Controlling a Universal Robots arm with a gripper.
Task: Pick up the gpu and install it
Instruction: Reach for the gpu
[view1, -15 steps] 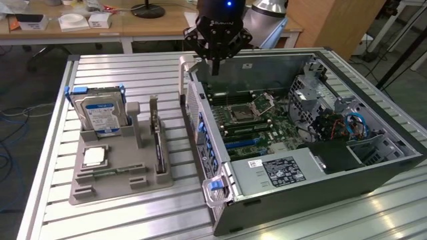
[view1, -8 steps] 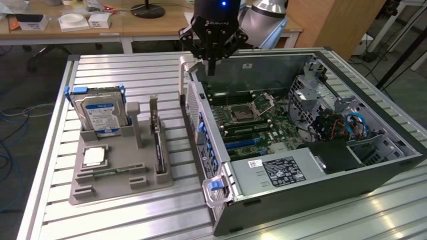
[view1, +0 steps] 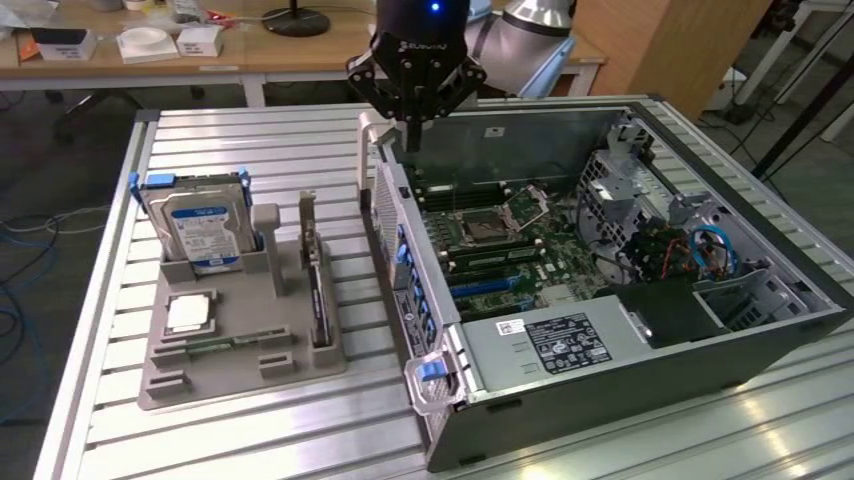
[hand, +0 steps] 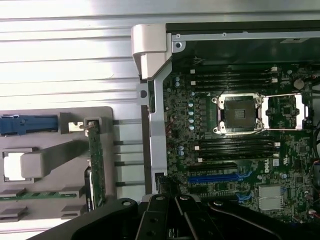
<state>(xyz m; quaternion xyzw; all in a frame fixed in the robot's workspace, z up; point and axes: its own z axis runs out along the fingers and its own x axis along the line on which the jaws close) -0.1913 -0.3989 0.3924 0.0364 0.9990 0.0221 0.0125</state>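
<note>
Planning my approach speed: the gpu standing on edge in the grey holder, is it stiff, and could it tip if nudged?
Probably stiff: the gpu is a flat, rigid-looking board. It stands on its thin edge in a slot of the grey holder, so a sideways nudge might rock it, though the slot should steady it. Its exposed circuit board looks fragile.

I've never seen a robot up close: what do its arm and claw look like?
The gripper is black, with a chunky body, jointed linkage fingers, pale lettering across its front and a blue light above. The arm is a rounded silvery-grey tube.
</note>
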